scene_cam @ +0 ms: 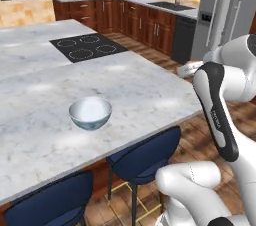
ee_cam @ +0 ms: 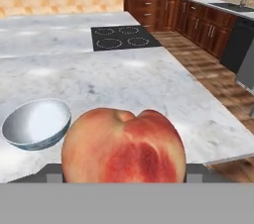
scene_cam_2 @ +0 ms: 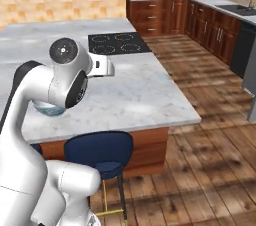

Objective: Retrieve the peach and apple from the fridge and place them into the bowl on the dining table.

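A peach (ee_cam: 124,146), salmon-pink with a red blush, sits right in front of the hand camera. My gripper (ee_cam: 124,174) is shut on it, and the fruit hides the fingertips. The pale blue bowl (scene_cam: 90,112), white inside, stands near the front edge of the dining table (scene_cam: 30,135). In the hand view the bowl (ee_cam: 37,123) lies to the left of the peach and slightly beyond it. My arm covers most of the bowl (scene_cam_2: 50,110) in the right base view. The grey fridge (scene_cam: 225,10) stands at the far right with its doors closed. The apple is out of view.
A black cooktop (scene_cam: 87,47) is set into the marble beyond the bowl. Two navy stools (scene_cam: 145,157) stand under the table's front edge. Dark wood cabinets with a sink (scene_cam: 170,6) line the back wall, across a wooden floor (scene_cam_2: 210,135).
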